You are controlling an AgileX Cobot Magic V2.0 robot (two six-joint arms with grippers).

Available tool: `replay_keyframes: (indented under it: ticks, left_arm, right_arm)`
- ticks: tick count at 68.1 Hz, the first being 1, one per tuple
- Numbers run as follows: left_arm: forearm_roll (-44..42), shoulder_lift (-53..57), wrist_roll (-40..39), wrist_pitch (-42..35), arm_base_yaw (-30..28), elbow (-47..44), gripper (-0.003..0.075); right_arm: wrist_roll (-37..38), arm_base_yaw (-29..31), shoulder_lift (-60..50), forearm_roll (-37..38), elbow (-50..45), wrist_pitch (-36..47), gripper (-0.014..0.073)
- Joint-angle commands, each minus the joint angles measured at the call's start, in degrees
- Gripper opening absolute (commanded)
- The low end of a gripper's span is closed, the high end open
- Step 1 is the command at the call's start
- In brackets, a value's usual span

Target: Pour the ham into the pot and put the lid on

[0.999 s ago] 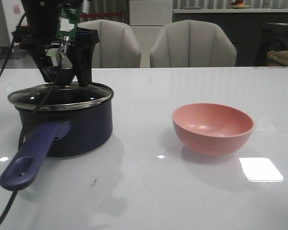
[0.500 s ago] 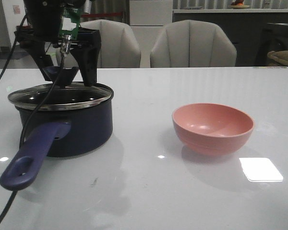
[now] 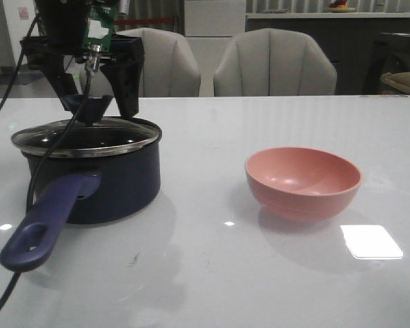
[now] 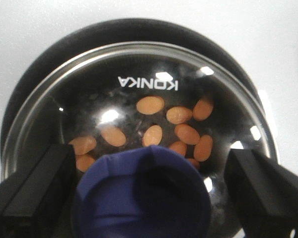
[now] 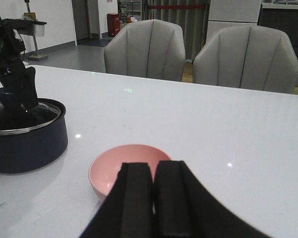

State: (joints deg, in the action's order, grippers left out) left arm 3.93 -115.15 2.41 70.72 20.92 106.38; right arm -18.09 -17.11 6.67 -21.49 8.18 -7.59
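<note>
Two arms in play, and the action sits at the left side of the white counter (image 3: 212, 273). The pot (image 3: 96, 181) stands there, dark navy, its long purple-blue handle (image 3: 44, 222) reaching toward the near-left corner, the hole at its end plain to see. On top, the lid (image 3: 85, 137) sits flat, its metal rim lying on the pot's rim all the way round as far as the front view shows.

Down through the glass in the left wrist view, the ham (image 4: 181, 130) shows as a scatter of small orange ovals on the pot's floor, clustered near the centre, a few partly hidden behind the knob. A brand name printed on the lid (image 4: 139, 114) reads upside down from this angle.

Over it all, the left gripper (image 3: 96, 102) hangs straight above the lid, fingers spread wide, one on each side of the flared dark-blue knob (image 4: 141, 196). In the wrist view both black fingers (image 4: 35, 191) stand clear of the knob, with glass showing in the gaps, so nothing is gripped.

Across to the right half of the counter, the pink bowl (image 3: 303, 182) stands upright, well apart from the pot, and its inside looks bare. The right gripper (image 5: 149, 198) is held back on the near side, well short of that bowl (image 5: 124, 166), fingers pressed together, holding nothing.

Beyond the far edge, two grey chairs (image 3: 273, 65) face the counter.
</note>
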Motion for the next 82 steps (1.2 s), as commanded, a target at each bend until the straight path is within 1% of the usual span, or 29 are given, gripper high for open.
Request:
replay_keyframes:
  ticks: [1, 17, 23, 33, 42, 56, 82]
  left_arm:
    - [0.42, 6.15, -0.65, -3.03, 0.36, 1.91, 0.0638]
    - [0.31, 12.09, -0.53, -5.94, 0.36, 1.91, 0.0638]
    - [0.44, 16.09, -0.05, -6.55, 0.36, 1.50, 0.0638]
    - [0.42, 23.86, 0.06, -10.49, 0.36, -3.30, 0.0638]
    - [0.32, 32.83, 0.06, -15.79, 0.36, -12.06, 0.0638]
    - [0.32, 47.82, 0.06, -25.17, 0.36, -28.04, 0.0638]
    - [-0.71, 74.59, 0.06, -37.13, 0.36, -54.87, 0.0638]
  right_arm:
    - [-0.59, 0.03, 0.56, -0.04, 1.45, 4.67, 0.0159]
    - [-0.59, 0.03, 0.56, -0.04, 1.45, 4.67, 0.0159]
    - [-0.59, 0.03, 0.56, -0.04, 1.45, 4.67, 0.0159]
    - [-0.59, 0.03, 0.56, -0.04, 1.45, 4.67, 0.0159]
    - [-0.59, 0.03, 0.56, -0.04, 1.45, 4.67, 0.0159]
    - [-0.59, 0.03, 0.56, -0.04, 1.45, 4.67, 0.0159]
    - [-0.59, 0.03, 0.56, -0.04, 1.45, 4.67, 0.0159]
